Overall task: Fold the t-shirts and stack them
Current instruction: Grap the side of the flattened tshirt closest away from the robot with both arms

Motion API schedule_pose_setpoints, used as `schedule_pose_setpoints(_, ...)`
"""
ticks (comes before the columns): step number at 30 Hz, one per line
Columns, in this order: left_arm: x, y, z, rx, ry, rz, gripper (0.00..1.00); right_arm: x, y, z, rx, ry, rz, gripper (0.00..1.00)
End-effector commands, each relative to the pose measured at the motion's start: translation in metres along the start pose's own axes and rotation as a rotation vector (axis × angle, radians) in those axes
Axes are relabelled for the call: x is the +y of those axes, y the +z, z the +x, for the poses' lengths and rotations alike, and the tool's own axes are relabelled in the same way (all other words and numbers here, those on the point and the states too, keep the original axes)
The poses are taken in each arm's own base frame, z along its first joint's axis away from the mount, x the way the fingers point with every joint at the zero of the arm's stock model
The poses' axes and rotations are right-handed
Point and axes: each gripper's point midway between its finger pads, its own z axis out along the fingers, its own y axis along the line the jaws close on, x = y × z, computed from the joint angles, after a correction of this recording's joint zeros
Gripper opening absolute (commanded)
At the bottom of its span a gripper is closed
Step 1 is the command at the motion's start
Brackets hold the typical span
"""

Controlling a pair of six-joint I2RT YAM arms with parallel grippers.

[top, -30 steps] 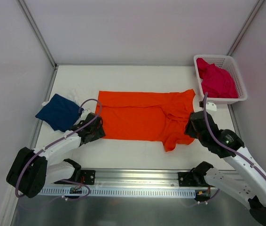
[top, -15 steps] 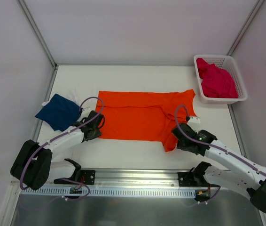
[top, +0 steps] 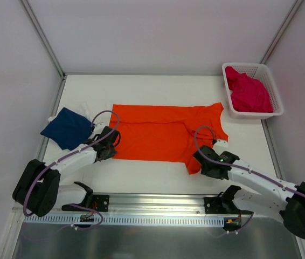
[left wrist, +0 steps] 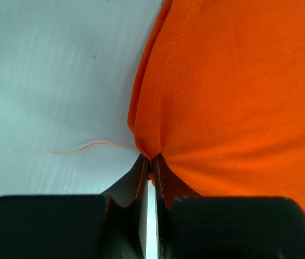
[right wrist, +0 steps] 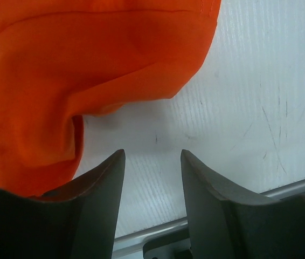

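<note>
The orange t-shirt (top: 160, 132) lies spread across the middle of the table, one sleeve (top: 195, 159) folded toward the front. My left gripper (top: 110, 145) is shut on its near-left corner; in the left wrist view the cloth (left wrist: 228, 97) bunches into the pinched tips (left wrist: 151, 159). My right gripper (top: 202, 162) stands open low over the table beside the sleeve; in the right wrist view the orange cloth (right wrist: 88, 65) lies ahead and to the left of the gripper (right wrist: 152, 154), with nothing between the fingers. A folded navy t-shirt (top: 68, 128) rests at the left. The magenta t-shirt (top: 248, 91) fills the basket.
The white mesh basket (top: 271, 86) stands at the back right corner. A loose orange thread (left wrist: 77, 148) lies on the table left of the pinched corner. A metal rail (top: 158, 202) runs along the front edge. White walls enclose the table.
My left gripper has closed on the orange shirt's near-left corner. The right arm has swung down and leftward to the front sleeve, its jaws open slightly wider.
</note>
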Motion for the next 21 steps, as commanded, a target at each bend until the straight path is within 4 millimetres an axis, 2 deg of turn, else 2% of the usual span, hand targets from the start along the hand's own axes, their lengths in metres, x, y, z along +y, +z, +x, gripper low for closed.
schedule_pose_setpoints(1, 0.0, -0.003, -0.003, 0.009, -0.005, 0.0, 0.0, 0.0, 0.011, -0.003, -0.021, 0.007, 0.067, 0.5)
schedule_pose_setpoints(6, 0.0, -0.002, -0.001, 0.017, 0.002, -0.002, 0.0, -0.002, 0.014, -0.013, -0.056, 0.023, 0.093, 0.53)
schedule_pose_setpoints(11, 0.0, -0.004, -0.001, 0.011, -0.005, 0.006, 0.0, -0.013, 0.021, -0.027, -0.069, 0.047, 0.153, 0.53)
schedule_pose_setpoints(16, -0.002, -0.006, -0.003, 0.008, -0.002, 0.022, 0.0, -0.013, 0.027, -0.038, -0.055, 0.073, 0.181, 0.54)
schedule_pose_setpoints(21, -0.004, -0.005, 0.0, 0.022, 0.009, 0.029, 0.0, 0.003, 0.043, -0.049, -0.005, 0.044, 0.165, 0.54)
